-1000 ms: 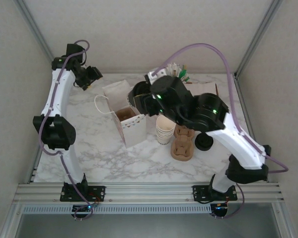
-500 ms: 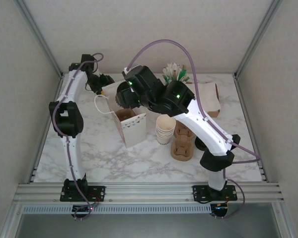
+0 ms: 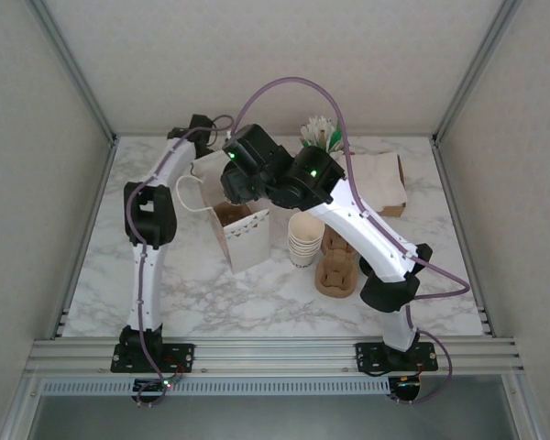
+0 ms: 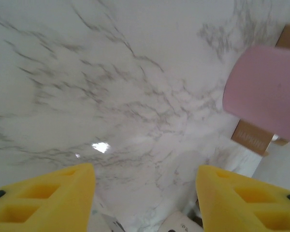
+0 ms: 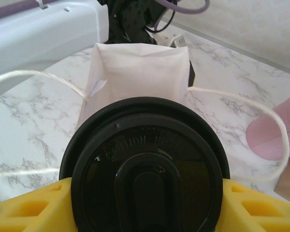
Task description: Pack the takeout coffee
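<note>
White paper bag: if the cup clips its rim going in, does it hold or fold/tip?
Likely folds: the paper bag has thin walls, creased at the mouth. Probably light and apt to slide or tip, standing tall on the smooth marble table. Its string handles look floppy and could snag the takeout coffee.
</note>
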`<state>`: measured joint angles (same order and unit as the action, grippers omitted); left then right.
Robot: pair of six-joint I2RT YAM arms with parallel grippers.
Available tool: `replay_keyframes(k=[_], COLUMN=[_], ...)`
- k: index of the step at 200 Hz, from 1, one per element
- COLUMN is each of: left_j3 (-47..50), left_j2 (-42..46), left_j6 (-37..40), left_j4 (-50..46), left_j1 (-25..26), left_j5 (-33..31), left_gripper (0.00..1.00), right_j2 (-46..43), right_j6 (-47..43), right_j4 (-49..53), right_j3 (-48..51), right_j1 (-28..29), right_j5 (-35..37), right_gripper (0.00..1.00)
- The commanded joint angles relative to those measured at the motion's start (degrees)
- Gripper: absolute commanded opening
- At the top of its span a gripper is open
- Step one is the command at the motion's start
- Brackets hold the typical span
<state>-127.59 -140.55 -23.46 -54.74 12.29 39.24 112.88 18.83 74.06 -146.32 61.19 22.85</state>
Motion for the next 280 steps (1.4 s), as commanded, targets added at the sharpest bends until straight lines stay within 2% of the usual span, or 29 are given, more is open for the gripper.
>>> replay_keyframes(k=[1, 92, 150, 213, 280], left_j3=[5.1, 31.4, 44.7, 53.5, 60.2], left_j2=[2.3, 18.5, 26.9, 35.1, 42.1], left_j6=[4.2, -0.6, -5.0, -9.2, -12.6], left_j4=[-1.7, 10.6, 17.7, 18.8, 20.8], left_j1=[-0.5, 0.3, 2.2, 2.5, 3.3], left_j5=[1.0, -2.8, -6.2, -12.1, -14.2], left_gripper=[0.57, 0.59, 0.59, 0.59, 0.6], right_j2=[0.5, -1.1, -7.1, -7.6, -4.9], right_j6=[0.8, 1.1, 0.4, -3.8, -8.6], right_j4=[1.0, 2.3, 0.9, 1.0, 1.9], right_j3=[-1.7, 1.2, 12.0, 15.5, 15.0], right_j1=[-0.4, -0.4, 0.7, 3.9, 4.7], right_j5=[1.1, -3.0, -7.3, -6.4, -7.5], right_gripper=[0.61, 0.61, 0.6, 0.59, 0.58])
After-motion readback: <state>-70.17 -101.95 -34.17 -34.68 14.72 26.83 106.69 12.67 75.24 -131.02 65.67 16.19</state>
